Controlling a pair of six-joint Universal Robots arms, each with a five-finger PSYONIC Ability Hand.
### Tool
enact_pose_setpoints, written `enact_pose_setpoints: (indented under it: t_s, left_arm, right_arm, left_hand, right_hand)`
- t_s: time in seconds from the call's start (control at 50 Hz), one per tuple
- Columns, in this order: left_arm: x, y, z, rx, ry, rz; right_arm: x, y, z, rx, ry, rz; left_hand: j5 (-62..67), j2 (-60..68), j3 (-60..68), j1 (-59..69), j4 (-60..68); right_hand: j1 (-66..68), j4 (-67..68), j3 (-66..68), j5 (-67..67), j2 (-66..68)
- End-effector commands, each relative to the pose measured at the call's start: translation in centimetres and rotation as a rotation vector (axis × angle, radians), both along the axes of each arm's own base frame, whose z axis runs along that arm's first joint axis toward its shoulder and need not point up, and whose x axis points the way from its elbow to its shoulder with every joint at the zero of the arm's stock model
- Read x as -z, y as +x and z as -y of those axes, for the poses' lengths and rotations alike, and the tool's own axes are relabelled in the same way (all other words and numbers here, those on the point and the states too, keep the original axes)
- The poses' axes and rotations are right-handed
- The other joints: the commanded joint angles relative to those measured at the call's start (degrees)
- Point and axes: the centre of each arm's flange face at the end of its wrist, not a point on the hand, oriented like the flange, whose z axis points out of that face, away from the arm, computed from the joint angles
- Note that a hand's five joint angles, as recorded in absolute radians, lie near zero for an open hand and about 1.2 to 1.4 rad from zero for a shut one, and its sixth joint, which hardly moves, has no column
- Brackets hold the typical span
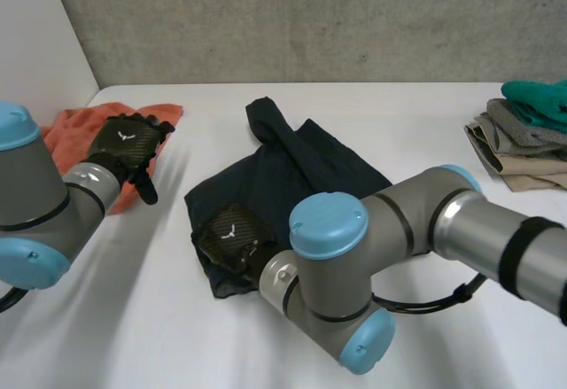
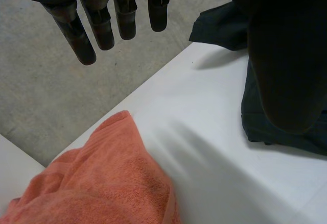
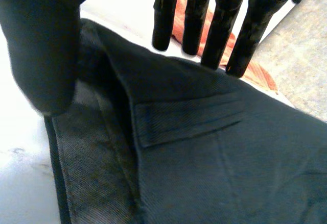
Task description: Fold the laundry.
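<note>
Dark navy shorts (image 1: 301, 167) lie crumpled in the middle of the white table (image 1: 399, 114), one leg trailing toward the back. My right hand (image 1: 229, 234) rests over their near left corner. In the right wrist view its fingers (image 3: 219, 25) are straight above the shorts (image 3: 214, 152), close to a back pocket, with the thumb (image 3: 41, 45) apart over the hem. Nothing is pinched. My left hand (image 1: 128, 145) hovers open above an orange towel (image 1: 66, 128) at the far left. In its wrist view the fingers (image 2: 102, 25) are straight against the grey concrete.
A stack of folded clothes (image 1: 523, 141) with a teal piece on top sits at the right edge of the table. A grey concrete wall (image 1: 310, 17) runs behind the table. My right arm (image 1: 354, 265) crosses the near middle.
</note>
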Motion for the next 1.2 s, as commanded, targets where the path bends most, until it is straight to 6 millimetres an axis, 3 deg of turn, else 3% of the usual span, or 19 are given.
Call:
enact_pose_setpoints:
  t_s: [0.02, 0.08, 0.16, 0.18, 0.24, 0.26, 0.32, 0.38, 0.48, 0.6, 0.7, 0.78, 0.88, 0.92, 1.02, 1.1, 1.2]
  left_arm:
    - [-0.5, 0.4, -0.2, -0.007, -0.01, -0.003]
    - [-0.5, 0.4, -0.1, -0.005, -0.013, -0.003]
    - [-0.7, 0.3, 0.1, -0.002, -0.025, -0.007]
    - [-0.6, 0.4, 0.3, -0.004, -0.024, -0.005]
    - [-0.6, 0.3, 0.5, -0.002, -0.028, -0.006]
    - [-0.7, 0.2, 0.6, -0.002, -0.031, -0.008]
    - [0.7, -0.4, 0.3, 0.016, 0.007, -0.002]
    - [1.8, -1.1, -0.2, 0.036, 0.037, 0.002]
    - [2.5, -4.2, -2.0, 0.116, 0.069, -0.037]
    - [3.7, -6.8, -3.7, 0.165, 0.165, -0.15]
    - [4.4, -8.7, -6.2, 0.224, 0.25, -0.193]
    - [3.4, -8.1, -6.1, 0.185, 0.243, -0.198]
    - [1.9, -4.7, -4.8, 0.051, 0.207, -0.203]
    - [2.0, -4.3, -4.9, 0.057, 0.217, -0.201]
    - [3.4, -5.2, -6.5, 0.192, 0.287, -0.215]
    - [3.5, -6.1, -6.9, 0.265, 0.282, -0.228]
    - [4.6, -7.4, -7.4, 0.304, 0.291, -0.23]
  right_arm:
    - [1.1, 0.8, 0.4, 0.008, -0.004, -0.001]
    - [-0.3, 0.5, 0.8, 0.019, -0.003, 0.025]
    - [-5.4, -0.5, 0.3, 0.033, 0.011, 0.123]
    - [-8.0, -1.4, 0.5, 0.054, 0.018, 0.176]
    - [-12.0, -3.8, 2.2, 0.12, 0.0, 0.248]
    - [-13.8, -5.5, 3.1, 0.16, -0.011, 0.268]
    - [-16.2, -8.2, 3.6, 0.184, -0.015, 0.264]
    - [-17.2, -9.6, 3.5, 0.176, 0.005, 0.254]
    - [-20.0, -11.8, 2.7, 0.15, 0.011, 0.282]
    - [-21.3, -12.7, 2.2, 0.157, -0.012, 0.306]
    - [-21.1, -13.5, 3.2, 0.198, -0.012, 0.3]
    - [-20.5, -14.3, 4.2, 0.24, -0.002, 0.286]
    - [-20.5, -15.0, 5.1, 0.268, -0.003, 0.291]
    - [-20.7, -15.0, 5.2, 0.269, -0.007, 0.293]
    - [-21.3, -14.8, 5.2, 0.26, -0.025, 0.309]
    - [-21.4, -14.7, 5.1, 0.26, -0.026, 0.31]
    - [-21.2, -14.9, 5.3, 0.272, -0.017, 0.307]
  left_hand:
    - [3.9, 3.3, 3.8, 5.4, 3.5]
    - [3.8, 3.1, 3.7, 5.3, 3.4]
    - [2.6, 2.0, 2.5, 4.1, 2.2]
    - [1.3, 0.6, 1.2, 2.8, 0.8]
    - [-0.1, -0.7, -0.2, 1.4, -0.5]
    - [-0.3, -0.9, -0.4, 1.2, -0.7]
    - [-1.4, -2.1, -1.5, 0.1, -1.9]
    - [-1.6, -2.2, -1.7, -0.1, -2.0]
    - [-2.0, -2.6, -2.0, -0.5, -2.4]
    - [0.2, -0.4, 0.1, 1.7, -0.2]
    - [7.6, 7.0, 7.5, 9.1, 7.2]
    - [12.7, 12.1, 12.6, 14.2, 12.3]
    - [21.7, 21.1, 21.6, 23.2, 21.3]
    - [22.4, 21.8, 22.3, 23.9, 22.0]
    - [21.4, 20.8, 21.3, 22.9, 21.0]
    - [13.1, 12.4, 13.0, 14.6, 12.6]
    - [12.0, 11.4, 11.9, 13.5, 11.6]
  right_hand:
    - [59.4, 56.2, 56.1, 57.0, 56.5]
    - [59.5, 56.4, 56.2, 57.1, 56.7]
    - [59.5, 56.4, 56.2, 57.1, 56.7]
    - [59.5, 56.4, 56.2, 57.1, 56.7]
    - [59.5, 56.4, 56.2, 57.1, 56.7]
    - [59.5, 56.4, 56.2, 57.1, 56.7]
    - [59.5, 56.4, 56.2, 57.1, 56.7]
    - [59.5, 56.4, 56.2, 57.1, 56.7]
    - [59.5, 56.4, 56.2, 57.1, 56.7]
    - [59.5, 56.4, 56.2, 57.1, 56.7]
    - [59.5, 56.4, 56.2, 57.1, 56.7]
    - [59.5, 56.4, 56.2, 57.1, 56.7]
    - [59.5, 56.4, 56.2, 57.1, 56.7]
    - [59.5, 56.4, 56.2, 57.1, 56.7]
    - [59.5, 56.4, 56.2, 57.1, 56.7]
    - [59.5, 56.4, 56.2, 57.1, 56.7]
    - [59.5, 56.4, 56.2, 57.1, 56.7]
